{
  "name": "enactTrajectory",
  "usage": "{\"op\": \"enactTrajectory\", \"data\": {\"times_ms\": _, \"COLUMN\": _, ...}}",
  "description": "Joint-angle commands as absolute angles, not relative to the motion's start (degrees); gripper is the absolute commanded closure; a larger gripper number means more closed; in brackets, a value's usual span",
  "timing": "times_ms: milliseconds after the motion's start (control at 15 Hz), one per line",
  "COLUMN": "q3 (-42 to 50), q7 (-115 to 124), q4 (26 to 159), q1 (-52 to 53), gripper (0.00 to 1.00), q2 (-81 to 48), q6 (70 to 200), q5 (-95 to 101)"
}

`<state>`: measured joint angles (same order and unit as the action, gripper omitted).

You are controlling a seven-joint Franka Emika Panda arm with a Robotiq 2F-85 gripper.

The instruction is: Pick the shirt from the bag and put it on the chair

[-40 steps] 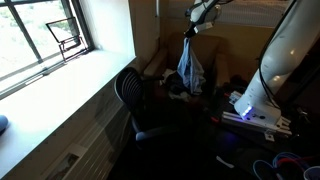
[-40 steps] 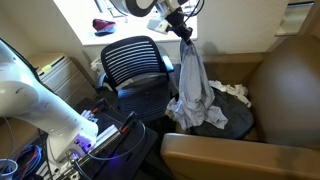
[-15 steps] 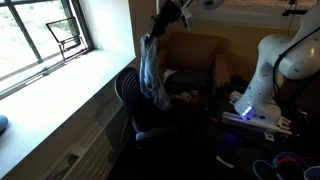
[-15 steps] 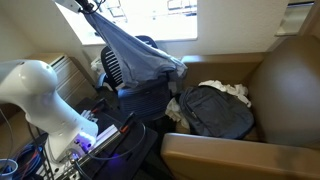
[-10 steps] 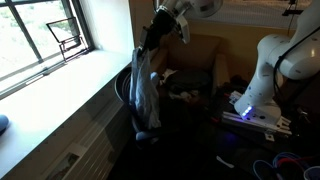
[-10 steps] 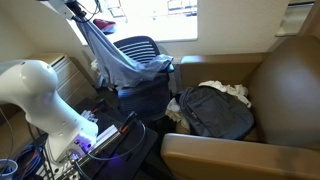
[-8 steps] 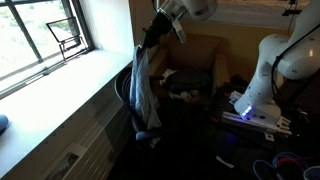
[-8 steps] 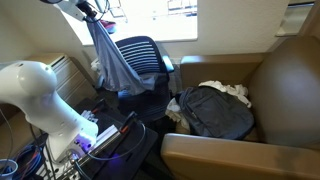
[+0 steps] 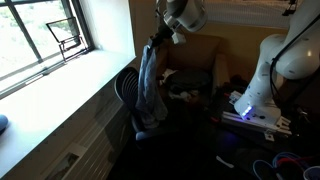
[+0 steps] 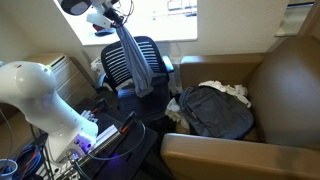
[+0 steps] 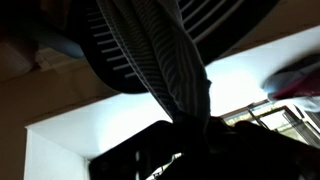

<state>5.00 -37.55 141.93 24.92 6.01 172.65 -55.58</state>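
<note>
Shirt (image 10: 133, 60) hangs below the gripper (image 10: 116, 22), which is clamped on its top, draping down across the chair (image 10: 158, 52).

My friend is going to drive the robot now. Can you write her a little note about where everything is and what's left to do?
Pincer: shut on the shirt, holding it by its top.
Shirt: out of the bag, hanging over the chair in front of its backrest. I cannot tell whether its lower end touches the seat.
Bag: lying on the brown armchair beside the chair.
Done: shirt taken out and brought to the chair.
Left: lower the shirt onto the chair, open the pincer, pull away.
</note>
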Motion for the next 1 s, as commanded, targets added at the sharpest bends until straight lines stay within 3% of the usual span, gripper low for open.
{"op": "enactTrajectory", "data": {"times_ms": 0, "q3": 3.7, "q7": -26.49, "q4": 147.21, "q1": 21.82, "gripper": 0.99, "q2": 1.41, "q6": 176.54, "q5": -39.98}}
{"op": "enactTrajectory", "data": {"times_ms": 67, "q3": 4.64, "q7": -30.49, "q4": 144.97, "q1": 24.23, "gripper": 0.72, "q2": 3.11, "q6": 174.07, "q5": -46.27}}
{"op": "enactTrajectory", "data": {"times_ms": 133, "q3": 4.67, "q7": -28.64, "q4": 145.74, "q1": 24.09, "gripper": 0.96, "q2": 1.92, "q6": 174.54, "q5": -44.5}}
{"op": "enactTrajectory", "data": {"times_ms": 333, "q3": 4.67, "q7": -28.83, "q4": 145.1, "q1": 24.22, "gripper": 0.75, "q2": 2.02, "q6": 174.54, "q5": -44.8}}
{"op": "enactTrajectory", "data": {"times_ms": 400, "q3": 4.67, "q7": -28.83, "q4": 144.95, "q1": 24.25, "gripper": 0.72, "q2": 2.3, "q6": 174.53, "q5": -44.81}}
{"op": "enactTrajectory", "data": {"times_ms": 467, "q3": 4.68, "q7": -28.83, "q4": 144.94, "q1": 24.25, "gripper": 0.47, "q2": 2.54, "q6": 174.52, "q5": -44.83}}
{"op": "enactTrajectory", "data": {"times_ms": 533, "q3": 4.91, "q7": -28.06, "q4": 145.97, "q1": 23.69, "gripper": 0.46, "q2": 2.4, "q6": 172.95, "q5": -42.73}}
{"op": "enactTrajectory", "data": {"times_ms": 733, "q3": 6.9, "q7": -23.37, "q4": 152.25, "q1": 20.34, "gripper": 0.26, "q2": 3.03, "q6": 169.06, "q5": -28.15}}
{"op": "enactTrajectory", "data": {"times_ms": 800, "q3": 3.3, "q7": -21.43, "q4": 154.43, "q1": 14.07, "gripper": 0.2, "q2": 3.12, "q6": 168.88, "q5": -22.63}}
{"op": "enactTrajectory", "data": {"times_ms": 867, "q3": 6.04, "q7": -23.26, "q4": 150.48, "q1": 20.67, "gripper": 0.37, "q2": 1.98, "q6": 170.32, "q5": -29.14}}
{"op": "enactTrajectory", "data": {"times_ms": 933, "q3": 5.39, "q7": -21.99, "q4": 152.37, "q1": 17.95, "gripper": 0.31, "q2": 1.98, "q6": 170.23, "q5": -25.55}}
